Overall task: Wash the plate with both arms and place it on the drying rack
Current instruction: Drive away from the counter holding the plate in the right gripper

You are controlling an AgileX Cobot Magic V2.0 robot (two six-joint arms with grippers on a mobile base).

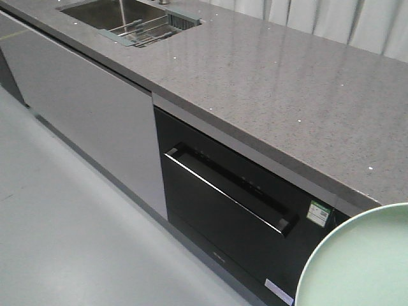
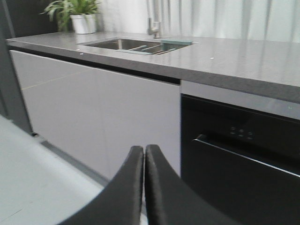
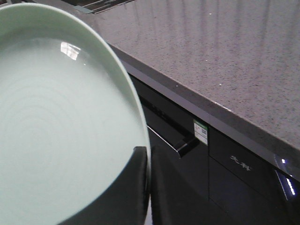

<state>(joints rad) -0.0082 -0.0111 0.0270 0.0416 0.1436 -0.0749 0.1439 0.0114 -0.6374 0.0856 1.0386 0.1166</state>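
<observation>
One edge grip only: the plate (image 3: 61,117) could slip or tilt out on the way to the sink (image 1: 108,13), since the right fingers (image 3: 135,187) pinch just its near rim, one on each face. It hangs in the air off the table (image 1: 287,83) front, well apart from the drying rack (image 1: 150,29). The left fingers (image 2: 135,183) are pressed together, holding nothing.
</observation>
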